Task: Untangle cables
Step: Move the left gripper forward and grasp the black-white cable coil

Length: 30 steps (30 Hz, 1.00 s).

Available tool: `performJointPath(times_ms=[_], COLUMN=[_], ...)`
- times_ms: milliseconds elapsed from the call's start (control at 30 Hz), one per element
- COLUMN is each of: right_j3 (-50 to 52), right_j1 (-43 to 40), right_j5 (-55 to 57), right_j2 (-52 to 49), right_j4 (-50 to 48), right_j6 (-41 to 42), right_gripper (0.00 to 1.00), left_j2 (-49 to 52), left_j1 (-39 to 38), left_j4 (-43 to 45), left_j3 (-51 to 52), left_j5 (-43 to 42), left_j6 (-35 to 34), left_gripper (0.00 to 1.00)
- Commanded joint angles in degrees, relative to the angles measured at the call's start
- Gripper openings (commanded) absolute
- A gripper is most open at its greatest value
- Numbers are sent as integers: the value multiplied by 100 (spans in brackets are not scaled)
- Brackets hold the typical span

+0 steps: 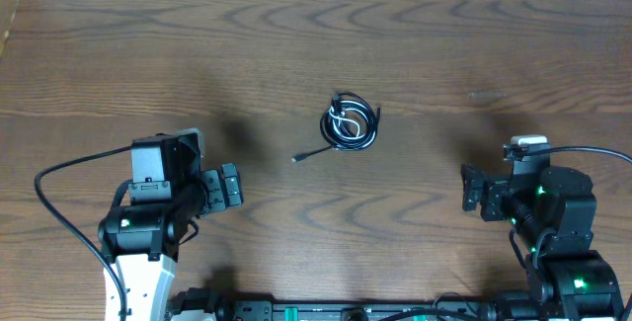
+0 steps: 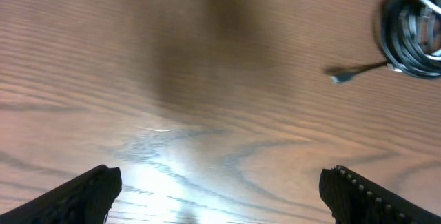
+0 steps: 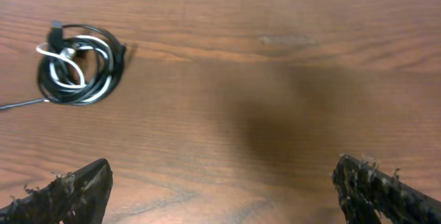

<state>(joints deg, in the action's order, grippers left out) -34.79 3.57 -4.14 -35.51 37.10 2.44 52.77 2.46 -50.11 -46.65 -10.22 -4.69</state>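
Wooden table (image 1: 474, 44), cables (image 1: 351, 125) in 1 tangled coil at centre — left jaws, right jaws wide apart

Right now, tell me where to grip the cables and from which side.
Likely the loose black tail sticking out of the coiled cables toward the left gripper, taken from above: it lies alone on the table; the coil is tightly wound.

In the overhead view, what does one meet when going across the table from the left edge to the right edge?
left tool → loose plug end → coiled bundle of cables → right tool
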Motion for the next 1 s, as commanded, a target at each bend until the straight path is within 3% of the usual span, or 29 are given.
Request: performJointPath(times_ms=[0,167,300,600,967], right_j3=[-127,-127,-127,-127,-127], right_j1=[22,17,17,17,17], right_j5=[-225,-157,-125,-31,-33], right_j2=[13,9,-4,-190,-227], right_j4=[-94,-111,-90,-90,-98], right_j6=[81,479,481,525,525], right_gripper=[99,99,99,99,99], left_j2=[-4,9,308,1768,3471], left_j1=[-17,-17,-179,-1316,-2437], left_j4=[190,1165,1464,1515,2863], left_j3=[-109,-118,-393,-1434,-1438], left_j5=[-675,-1169,-815,-514,-538], left_j6=[-55,-68,-184,-181,-297], left_gripper=[97,97,97,97,97])
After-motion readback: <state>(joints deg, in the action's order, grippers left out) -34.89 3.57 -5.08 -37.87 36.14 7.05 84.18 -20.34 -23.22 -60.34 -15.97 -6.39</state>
